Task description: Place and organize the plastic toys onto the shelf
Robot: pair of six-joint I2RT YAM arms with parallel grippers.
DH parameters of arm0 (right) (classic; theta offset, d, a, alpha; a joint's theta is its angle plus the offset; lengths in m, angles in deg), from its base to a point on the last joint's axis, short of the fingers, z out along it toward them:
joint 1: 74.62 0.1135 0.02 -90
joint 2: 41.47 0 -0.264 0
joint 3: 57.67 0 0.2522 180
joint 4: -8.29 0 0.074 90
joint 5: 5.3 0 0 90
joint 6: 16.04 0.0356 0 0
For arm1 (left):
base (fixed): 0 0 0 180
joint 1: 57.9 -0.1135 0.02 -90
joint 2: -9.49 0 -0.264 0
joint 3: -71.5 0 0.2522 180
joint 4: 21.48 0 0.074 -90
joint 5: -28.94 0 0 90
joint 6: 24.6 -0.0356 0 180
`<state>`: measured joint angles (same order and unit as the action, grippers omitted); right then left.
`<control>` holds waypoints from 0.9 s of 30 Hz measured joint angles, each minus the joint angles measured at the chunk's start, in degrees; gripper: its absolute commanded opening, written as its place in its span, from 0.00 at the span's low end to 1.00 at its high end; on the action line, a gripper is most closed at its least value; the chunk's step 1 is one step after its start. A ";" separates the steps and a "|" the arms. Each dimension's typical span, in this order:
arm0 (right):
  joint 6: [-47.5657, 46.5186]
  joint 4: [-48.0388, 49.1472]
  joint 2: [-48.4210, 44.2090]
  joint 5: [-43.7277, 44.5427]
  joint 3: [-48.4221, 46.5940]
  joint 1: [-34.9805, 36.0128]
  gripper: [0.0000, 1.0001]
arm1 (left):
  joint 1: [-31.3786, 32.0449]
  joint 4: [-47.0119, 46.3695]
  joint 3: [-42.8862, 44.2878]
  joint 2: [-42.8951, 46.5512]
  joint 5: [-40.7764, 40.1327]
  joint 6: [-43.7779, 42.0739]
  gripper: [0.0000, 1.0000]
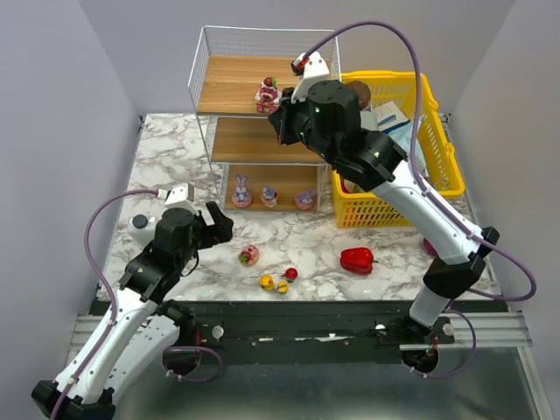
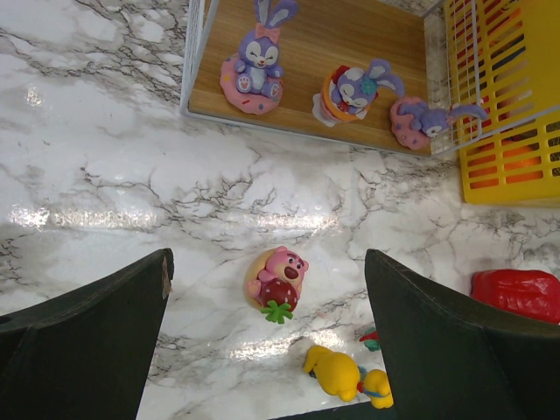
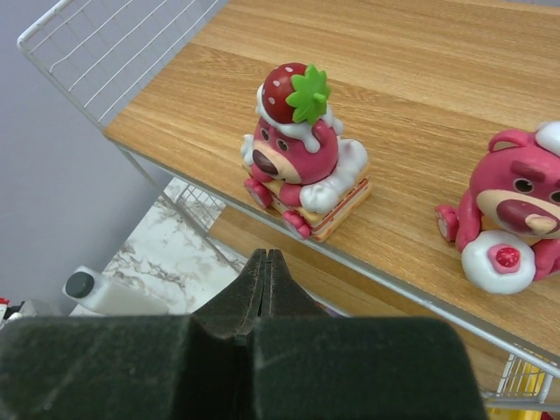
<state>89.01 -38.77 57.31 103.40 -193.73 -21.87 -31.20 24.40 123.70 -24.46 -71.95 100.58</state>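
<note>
The shelf (image 1: 232, 79) stands at the back of the table. On its top board (image 3: 394, 70) a pink bear on a strawberry cake (image 3: 302, 162) stands beside a second pink bear (image 3: 516, 210). My right gripper (image 3: 265, 254) is shut and empty, just in front of that board's edge. Three purple bunnies (image 2: 254, 66) (image 2: 354, 87) (image 2: 420, 118) sit on the bottom board. My left gripper (image 2: 267, 255) hangs open above a pink bear holding a strawberry (image 2: 278, 278) that lies on the table. A yellow duck (image 2: 337, 369) and a smaller one (image 2: 379, 385) lie nearer me, with a small red toy (image 1: 291, 273) beside them.
A yellow basket (image 1: 437, 166) with several items stands right of the shelf. A red bell pepper (image 1: 356, 259) lies in front of it. A white object with a dark knob (image 1: 140, 225) sits near the table's left edge.
</note>
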 measured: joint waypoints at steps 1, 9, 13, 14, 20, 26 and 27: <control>0.02 0.00 0.00 0.13 0.00 -0.13 0.01 | 0.00 0.00 0.00 0.00 0.00 0.00 0.99; 0.17 0.15 0.02 1.11 0.17 -1.07 0.01 | 0.00 0.15 0.00 0.00 0.00 0.00 0.99; 0.50 0.20 0.02 1.36 0.70 -1.53 0.01 | 0.00 0.15 0.00 0.00 0.00 0.00 0.99; 0.57 0.20 0.02 1.44 0.83 -1.68 0.01 | 0.00 0.15 0.00 0.00 0.00 0.00 0.99; 0.63 1.27 0.00 2.16 1.70 -2.23 0.01 | 0.00 0.15 0.00 0.00 0.00 0.00 0.99; 0.63 2.40 0.02 2.45 2.16 -2.23 0.01 | 0.00 0.15 0.00 0.00 0.00 0.00 0.99; 0.63 2.45 0.02 2.49 2.16 -2.25 0.01 | 0.00 0.15 0.00 0.00 0.00 0.00 0.99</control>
<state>89.65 -36.32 57.33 105.89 -191.56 -24.12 -31.20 24.55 123.70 -24.46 -71.95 100.58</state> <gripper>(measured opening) 0.011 0.988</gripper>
